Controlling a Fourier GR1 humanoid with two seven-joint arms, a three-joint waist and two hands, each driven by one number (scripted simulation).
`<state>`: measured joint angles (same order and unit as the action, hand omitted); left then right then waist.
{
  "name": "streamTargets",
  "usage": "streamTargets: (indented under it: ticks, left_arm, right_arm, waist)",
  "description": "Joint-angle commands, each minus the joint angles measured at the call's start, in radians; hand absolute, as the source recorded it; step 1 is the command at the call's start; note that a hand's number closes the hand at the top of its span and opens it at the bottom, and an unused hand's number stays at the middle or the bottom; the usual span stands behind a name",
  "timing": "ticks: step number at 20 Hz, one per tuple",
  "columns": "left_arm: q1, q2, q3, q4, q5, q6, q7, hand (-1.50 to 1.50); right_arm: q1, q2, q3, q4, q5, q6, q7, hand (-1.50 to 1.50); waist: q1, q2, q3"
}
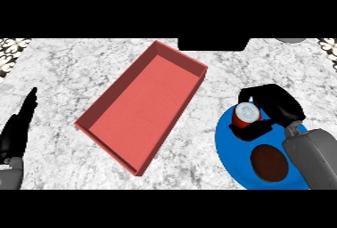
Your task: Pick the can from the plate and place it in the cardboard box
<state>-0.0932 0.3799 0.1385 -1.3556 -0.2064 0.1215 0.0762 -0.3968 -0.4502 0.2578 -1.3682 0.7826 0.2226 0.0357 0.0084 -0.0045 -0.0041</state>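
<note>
Head view, steeply downward onto the marbled surface (66, 67). Can (247, 115) seen upright at the far-left part of the blue plate (230, 153), silver top facing the camera, red wall visible below it; long axis therefore judged vertical, pointing toward the viewer. Right hand (276, 104) wrapped about the can: fingers (253, 93) arched over its far side, thumb (253, 130) closed against its near side, can pinched between them. Can apparently not yet raised clear of the plate; lift height not determinable from this angle. Dark brown disc (269, 162) lying on the same plate, nearer than the can and apart from it.

Cardboard box (141, 109), shown as a red open tray, lying well to the left of the can, long axis running diagonally from far right to near left. Nearest wall of the box, the long right-hand one, separated from the plate by bare surface. Carry judged as a leftward move, followed by a lowering over that wall into the open floor. Risk judged: can base clipping the right-hand wall if carried too low.

Left hand (16, 129) resting at the left edge, fingers straight and empty, much farther from the can than the right.
</note>
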Motion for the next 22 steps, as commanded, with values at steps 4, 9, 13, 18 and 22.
streamTargets:
  ticks: [4,9,13,18,22]
  left_arm:
    - [-0.039,0.002,0.009,0.009,-0.016,-0.008,0.021,0.0]
    - [-0.036,0.019,0.041,0.049,0.005,-0.025,-0.014,0.0]
    - [-0.023,-0.025,0.005,0.009,-0.029,-0.002,0.019,0.0]
    - [-0.039,0.002,0.031,-0.013,-0.014,-0.026,0.033,0.0]
    - [-0.069,-0.019,0.031,0.072,-0.014,-0.026,-0.015,0.0]
  right_arm:
    - [-0.033,-0.011,-0.072,-0.073,0.066,-0.104,-0.024,1.5]
    - [-0.059,0.025,-0.078,-0.217,0.045,-0.172,-0.084,1.5]
    - [-0.117,0.057,-0.106,-0.25,-0.014,-0.108,-0.1,1.5]
    - [-0.294,0.153,-0.111,-0.254,-0.108,0.07,0.044,1.5]
    - [-0.381,0.317,-0.083,-0.117,-0.09,-0.004,0.118,1.5]
  waist:
    - [-0.011,0.004,0.004]
    - [-0.013,0.004,0.004]
    - [-0.007,0.004,0.004]
    - [0.002,0.003,0.004]
    - [0.005,0.008,0.003]
